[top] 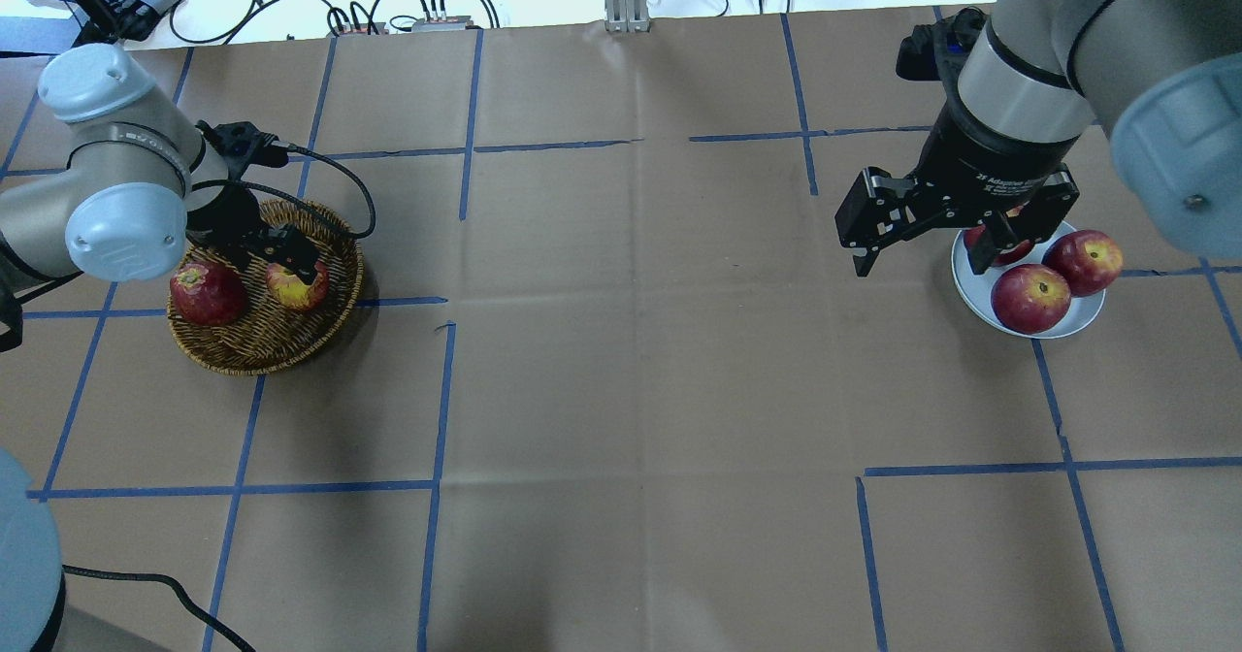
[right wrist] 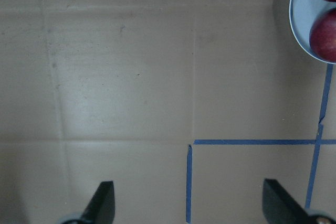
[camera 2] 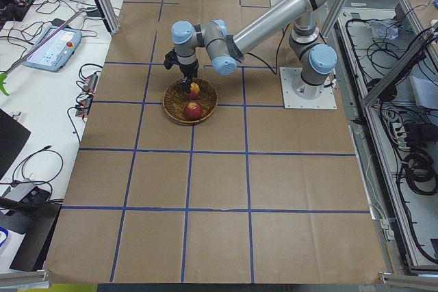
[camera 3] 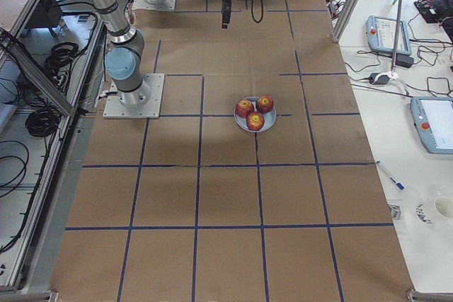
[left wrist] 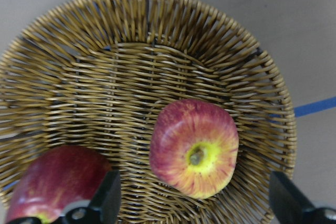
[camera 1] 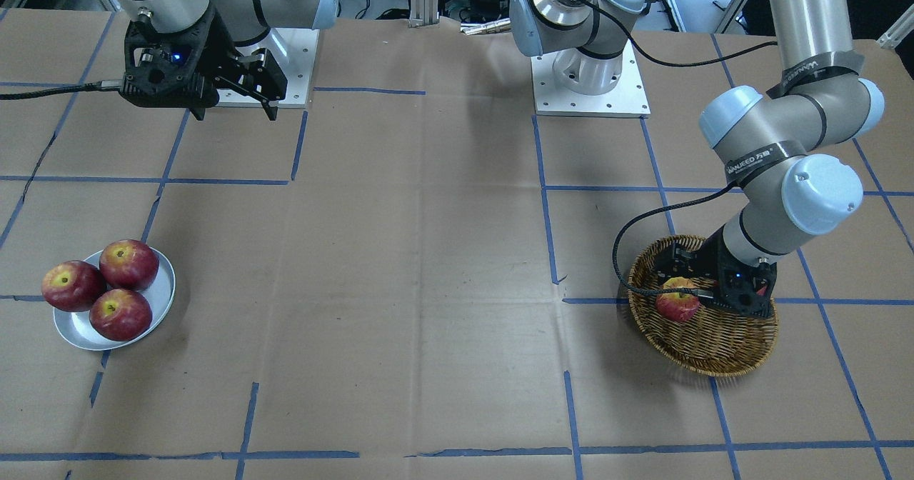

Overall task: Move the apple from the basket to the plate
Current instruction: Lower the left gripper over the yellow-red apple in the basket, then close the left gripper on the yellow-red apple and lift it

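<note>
The apple [left wrist: 194,148], light red streaked with yellow, lies in the wicker basket [left wrist: 105,77]. It also shows in the overhead view [top: 298,286] and the front view [camera 1: 677,303]. My left gripper [top: 289,259] is open and reaches down toward the basket [top: 252,346]. In its wrist view one finger stands on each side of the apple, apart from it. The metal plate [top: 1087,314] holds three dark red apples [top: 1030,298]. My right gripper [top: 920,264] hangs open and empty above the table, just left of the plate in the overhead view.
A darker red apple [top: 207,293] lies in the basket beside the streaked one, close to the left finger [left wrist: 107,203]. The left wrist cable loops over the basket's left rim [top: 340,220] in the front view. Brown paper with blue tape lines covers the table between basket and plate.
</note>
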Available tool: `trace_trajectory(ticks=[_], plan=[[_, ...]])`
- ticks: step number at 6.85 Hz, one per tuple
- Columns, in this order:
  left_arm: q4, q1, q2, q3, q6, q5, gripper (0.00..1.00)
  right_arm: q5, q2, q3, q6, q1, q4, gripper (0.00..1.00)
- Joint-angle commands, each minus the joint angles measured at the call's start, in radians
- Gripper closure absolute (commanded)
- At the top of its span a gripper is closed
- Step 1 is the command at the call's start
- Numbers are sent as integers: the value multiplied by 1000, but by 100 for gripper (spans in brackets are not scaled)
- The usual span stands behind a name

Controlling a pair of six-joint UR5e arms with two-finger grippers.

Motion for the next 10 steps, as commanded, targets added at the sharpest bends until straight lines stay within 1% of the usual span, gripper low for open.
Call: trace_trajectory(ticks=[1,3,6,7,9,10], plan=[[21,0,-39,-4,-9,4,1,29,2,3,0,0,0,0],[23,0,-70,5,-18,1,1,31,2,0,-2,-1,-3,0],[23,0,-82,-4,-18,-2,1,33,2,-4,-3,-1,-6,0],[23,0,-87,7,-18,-3,8,31,3,-3,-6,-1,-31,0],[23,0,-90,11,-18,-2,37,33,2,-6,-8,0,-38,0],[23,-1,-88,14,-18,-2,44,33,3,-6,-8,0,-40,0]])
